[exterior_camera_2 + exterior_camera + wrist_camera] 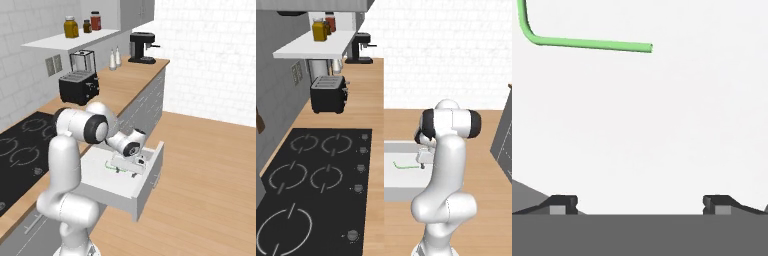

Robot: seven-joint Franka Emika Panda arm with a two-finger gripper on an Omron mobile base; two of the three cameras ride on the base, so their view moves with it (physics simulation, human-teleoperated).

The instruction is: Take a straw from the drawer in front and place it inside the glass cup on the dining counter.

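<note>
Your gripper (pixel 640 205) hangs low inside the pulled-out drawer (pixel 145 192) with its fingers spread wide, holding nothing. In the hand view the straw (pixel 587 43) lies on the drawer floor toward eleven o'clock, apart from both fingertips.

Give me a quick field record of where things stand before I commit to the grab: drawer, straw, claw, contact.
drawer: pulled open, white inside
straw: lying flat on the drawer floor, bent tip at one end
claw: open, jaws spread wide, down inside the drawer
contact: none; in the hand view the straw lies ahead of the fingertips, not between them
counter nearby: black cooktop, toaster
task stage: straw not yet picked up
</note>
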